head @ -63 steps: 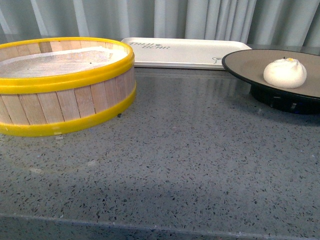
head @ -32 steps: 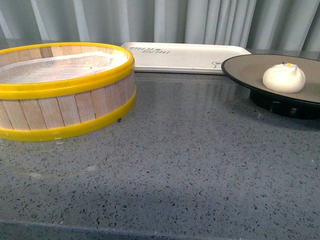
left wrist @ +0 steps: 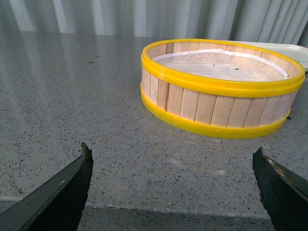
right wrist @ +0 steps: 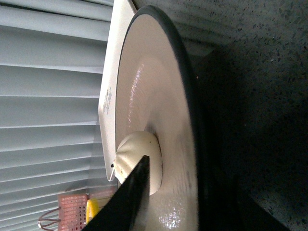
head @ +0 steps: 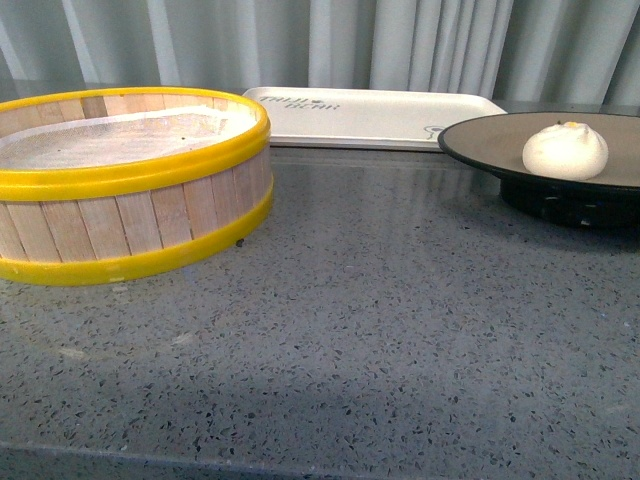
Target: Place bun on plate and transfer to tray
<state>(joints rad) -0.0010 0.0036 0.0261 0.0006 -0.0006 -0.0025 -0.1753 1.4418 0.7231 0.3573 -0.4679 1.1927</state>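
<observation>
While sitting on plate (head: 490, 140), bun (head: 565, 151) white, round, pleated, yellowish spot atop

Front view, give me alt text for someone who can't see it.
A white bun sits on a brown, black-rimmed plate at the right of a grey speckled counter. A yellow-rimmed wooden steamer basket stands at the left, and a cream tray lies behind them.

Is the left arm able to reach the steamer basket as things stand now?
Probably yes: the left gripper is open and faces the steamer basket, with only bare countertop between them.
</observation>
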